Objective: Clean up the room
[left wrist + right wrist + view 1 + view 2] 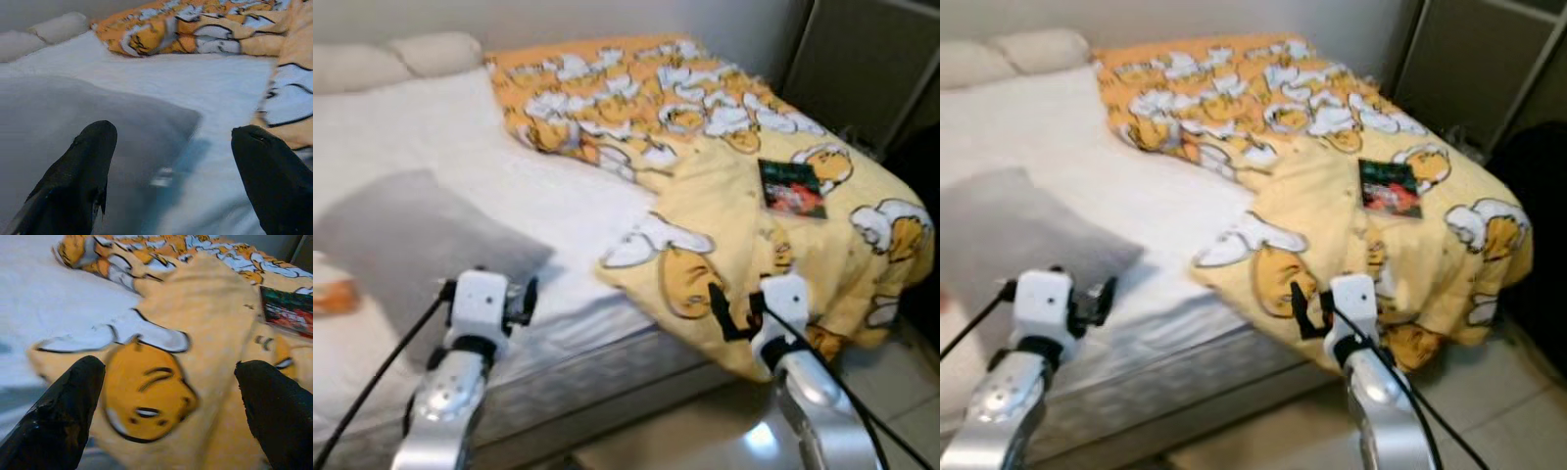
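**Two open grippers held low at the near edge of an unmade bed**

Two silver arms reach toward a bed covered by a white sheet. The left gripper hovers by the near edge with its black fingers spread wide apart, grasping nothing. Just beyond them lies a grey pillow, flat on the sheet near the bed's near edge. The right gripper is likewise spread open and empty, facing a yellow blanket printed with white and orange cartoon figures.

That blanket lies crumpled across the right half of the bed, bunched into folds toward the far edge and spilling over the near right corner toward the pale tiled floor. A small dark book or card with a red and green cover rests on top of the blanket, well beyond the right gripper. Cream pillows line the far left edge against the wall. An orange object, too blurred to identify, sits on the bed at the left edge of view.
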Available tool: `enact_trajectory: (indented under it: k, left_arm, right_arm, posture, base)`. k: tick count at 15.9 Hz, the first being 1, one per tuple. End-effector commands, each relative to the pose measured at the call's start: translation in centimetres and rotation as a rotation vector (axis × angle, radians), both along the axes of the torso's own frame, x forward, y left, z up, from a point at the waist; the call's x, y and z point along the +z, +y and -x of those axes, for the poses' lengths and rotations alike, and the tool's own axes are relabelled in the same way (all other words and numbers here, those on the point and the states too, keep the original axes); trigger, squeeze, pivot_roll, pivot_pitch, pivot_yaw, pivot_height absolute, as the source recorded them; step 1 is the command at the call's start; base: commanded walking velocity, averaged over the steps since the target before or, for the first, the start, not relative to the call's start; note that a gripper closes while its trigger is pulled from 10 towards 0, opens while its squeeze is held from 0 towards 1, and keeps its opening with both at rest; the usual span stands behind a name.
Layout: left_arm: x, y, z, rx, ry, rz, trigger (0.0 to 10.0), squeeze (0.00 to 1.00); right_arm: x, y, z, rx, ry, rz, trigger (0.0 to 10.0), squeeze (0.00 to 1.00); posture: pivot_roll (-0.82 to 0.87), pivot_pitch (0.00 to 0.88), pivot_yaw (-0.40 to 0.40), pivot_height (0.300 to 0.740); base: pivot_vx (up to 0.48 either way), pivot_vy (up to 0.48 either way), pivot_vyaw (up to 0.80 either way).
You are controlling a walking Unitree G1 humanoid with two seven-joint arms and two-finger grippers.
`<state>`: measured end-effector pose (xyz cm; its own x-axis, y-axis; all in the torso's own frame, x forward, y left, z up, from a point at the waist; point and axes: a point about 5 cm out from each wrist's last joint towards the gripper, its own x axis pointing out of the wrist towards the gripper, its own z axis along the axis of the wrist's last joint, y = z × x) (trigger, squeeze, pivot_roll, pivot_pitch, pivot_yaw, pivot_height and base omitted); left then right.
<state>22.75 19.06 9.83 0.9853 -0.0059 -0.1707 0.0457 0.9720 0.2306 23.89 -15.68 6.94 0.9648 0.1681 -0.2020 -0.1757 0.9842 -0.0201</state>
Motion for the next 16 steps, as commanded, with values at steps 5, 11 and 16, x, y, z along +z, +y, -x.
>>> enact_trajectory:
  k: [5, 11, 16]
  left_arm:
    - [0.7, 0.5, -0.2, 0.002, -0.014, -0.014, 10.0, 0.00]
    - [0.7, 0.5, -0.1, 0.010, -0.018, -0.011, 10.0, 0.00]
    - [1.1, 0.3, -0.3, 0.000, -0.044, -0.004, 10.0, 0.00]
  right_arm:
    - [1.1, 0.9, -0.2, 0.059, -0.056, -0.069, 10.0, 0.00]
    - [1.8, 1.7, -0.5, 0.105, -0.090, -0.111, 10.0, 0.00]
    - [1.7, 1.8, -0.5, 0.110, -0.090, -0.108, 10.0, 0.00]
  posture:
    - [0.04, 0.000, 0.010, 0.740]
    - [0.05, 0.000, -0.002, 0.740]
    - [0.05, 0.000, -0.001, 0.740]
  base:
    - [0.000, 0.412, 0.00]
    - [0.000, 0.409, 0.00]
    - [0.000, 0.071, 0.00]
